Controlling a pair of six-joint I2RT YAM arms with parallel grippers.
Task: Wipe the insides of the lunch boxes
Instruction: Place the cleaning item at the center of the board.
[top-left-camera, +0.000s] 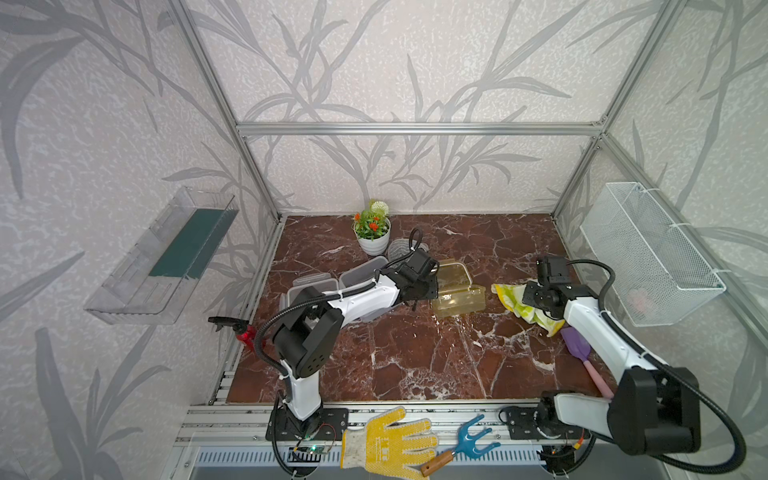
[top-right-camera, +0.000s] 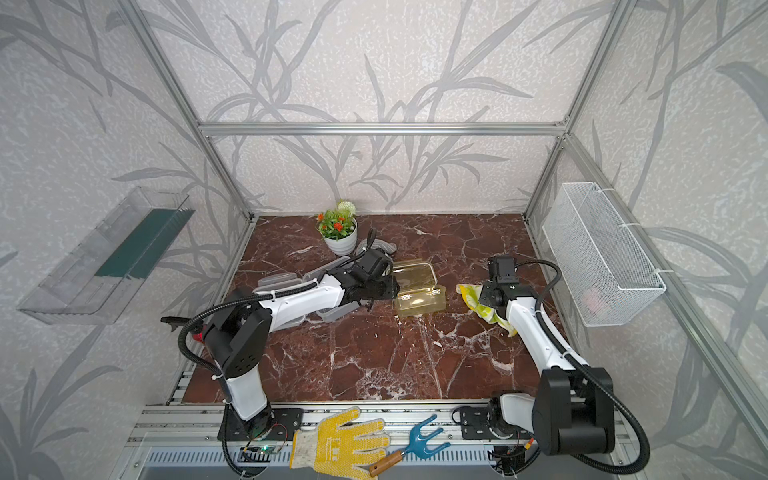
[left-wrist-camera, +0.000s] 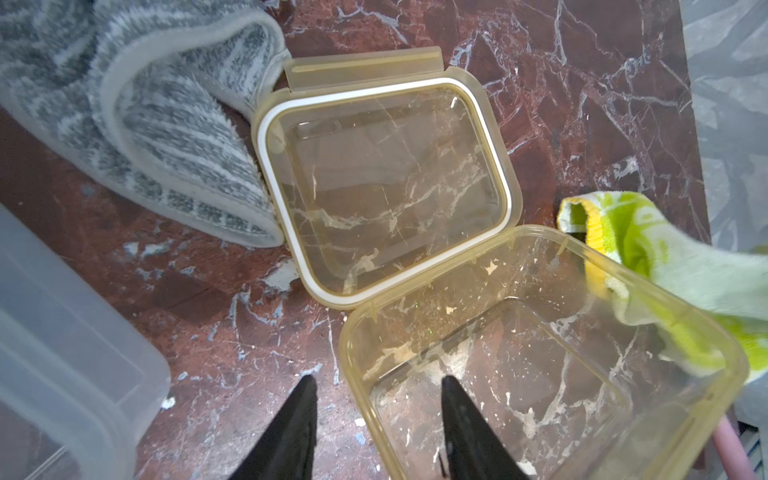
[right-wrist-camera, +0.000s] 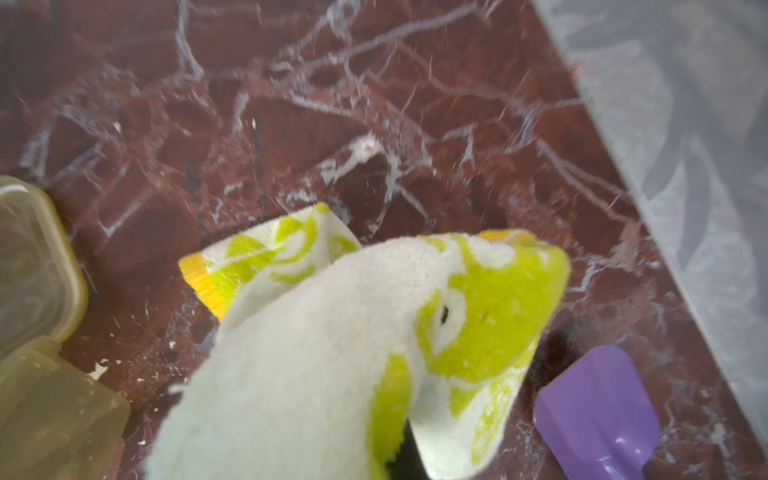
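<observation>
We are straddling the amber lunch box (left-wrist-camera: 540, 361) wall with the left gripper (left-wrist-camera: 376, 432), fingers spread, none gripping; the light box could skid when our right gripper (right-wrist-camera: 409, 453), pinching the green cloth (right-wrist-camera: 332, 332), pushes in. The grey lunch box (top-left-camera: 316, 286) is sitting behind our left arm on the crumb-flecked marble bench (top-left-camera: 415, 357), walls hemming us.

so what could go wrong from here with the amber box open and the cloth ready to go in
1. The left end effector is open, straddling the amber lunch box's near wall rather than clamping it. If wiping starts now, the light box may slide.

2. The green cloth hangs bunched from the right end effector, so it might catch the rim instead of reaching the crumbs on the bottom.

3. The hinged lid lies against the grey cloth, which could snag if the box shifts.
</observation>
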